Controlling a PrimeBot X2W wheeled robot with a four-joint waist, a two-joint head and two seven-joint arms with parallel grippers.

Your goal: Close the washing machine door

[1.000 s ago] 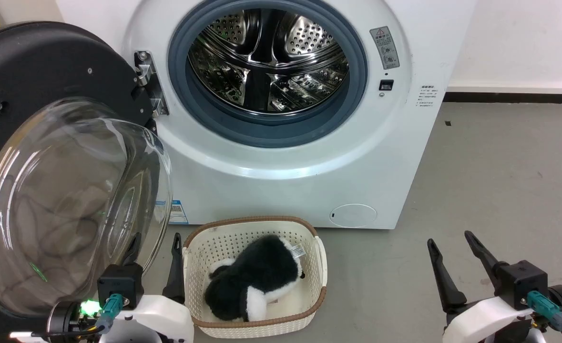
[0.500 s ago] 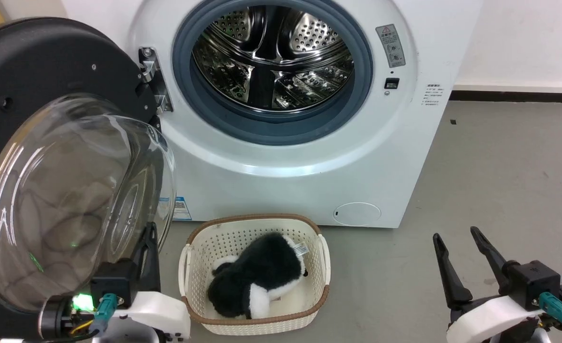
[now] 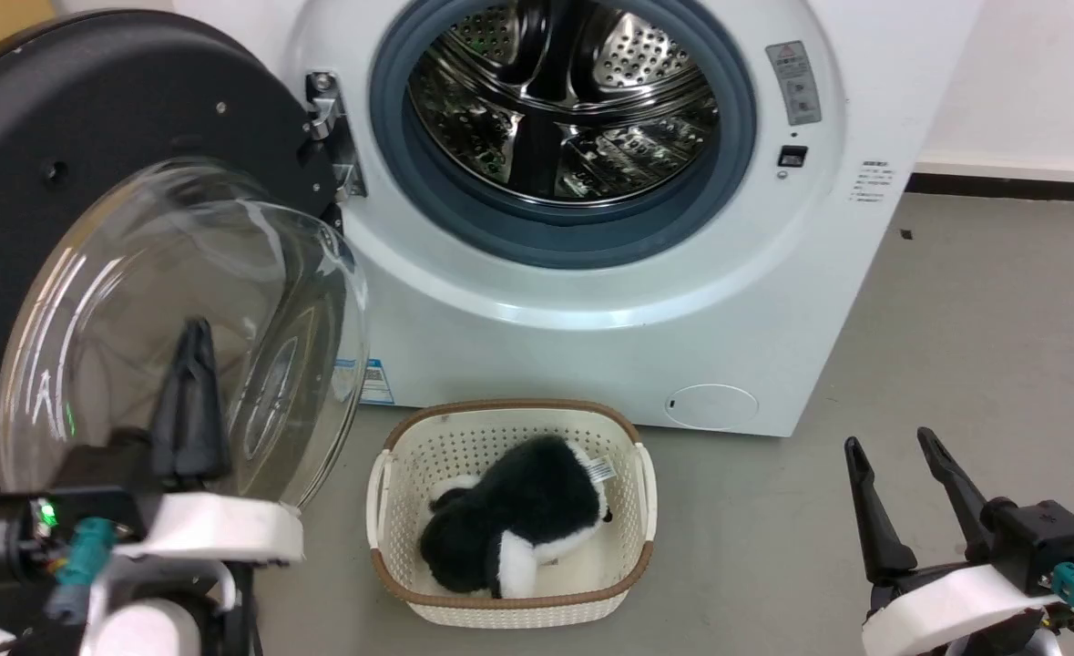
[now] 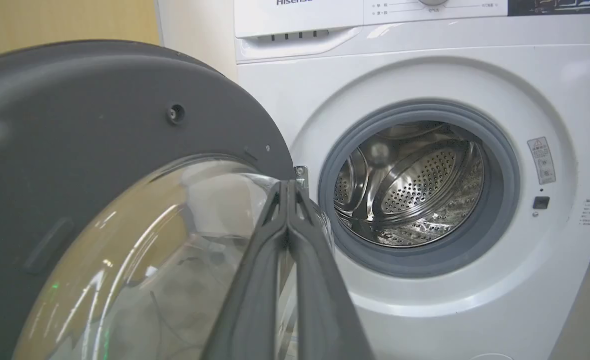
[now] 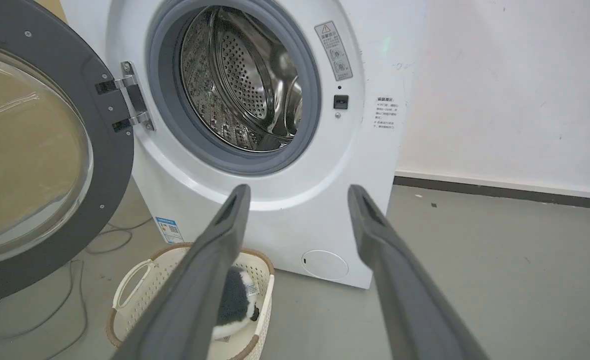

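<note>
1. Since a second ago, the left claw (image 3: 194,335) has closed its fingers and risen from beside the basket (image 3: 509,412). It now stands in front of the washing machine door (image 3: 90,100). The head camera has also swung, so the whole scene sits further right in that view.
2. The washing machine door hangs wide open on the left of the washing machine (image 3: 591,346), held by its metal hinge (image 3: 332,137). Its dark inner rim and bulging glass bowl (image 3: 254,301) face the robot.
3. In the left wrist view, the left claw (image 4: 287,187) has both fingers pressed together with nothing between them. The tips lie over the bowl's edge near the hinge. I cannot tell whether they touch the glass.
4. The steel drum (image 3: 573,109) lies open inside its grey-blue gasket (image 3: 500,219). Low on the machine's front are a blue sticker (image 3: 374,381) and a round cap (image 3: 711,406).
5. The basket sits on the floor (image 3: 956,346) just in front of the machine, with a black-and-white plush toy (image 3: 518,519) inside.
6. The right claw (image 3: 890,442) hovers at the lower right, well apart from the machine, with its fingers spread and empty.
7. In the right wrist view, loose cables (image 5: 49,320) lie on the floor under the door.
</note>
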